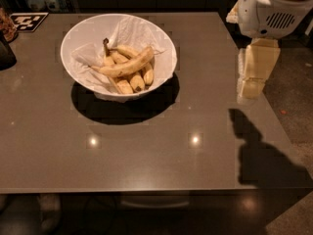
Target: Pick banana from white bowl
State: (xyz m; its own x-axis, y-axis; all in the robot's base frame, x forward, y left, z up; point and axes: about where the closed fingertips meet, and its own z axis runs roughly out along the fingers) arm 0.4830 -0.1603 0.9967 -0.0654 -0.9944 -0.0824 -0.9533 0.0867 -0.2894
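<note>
The white bowl (83, 35) stands at the back left of the brown table, lined with crumpled white paper. The long single banana (126, 65) lies across the top of a bunch of shorter bananas (136, 80) inside it. My gripper (252, 82) hangs at the table's right edge, well to the right of the bowl and above the tabletop, pointing down. It holds nothing that I can see. The white arm housing (271, 9) sits above it.
A black-and-white marker tag (28, 21) lies at the back left corner. A dark object (6, 53) stands at the left edge. The arm casts a shadow (259, 151) on the table's right front. The floor shows right of the table.
</note>
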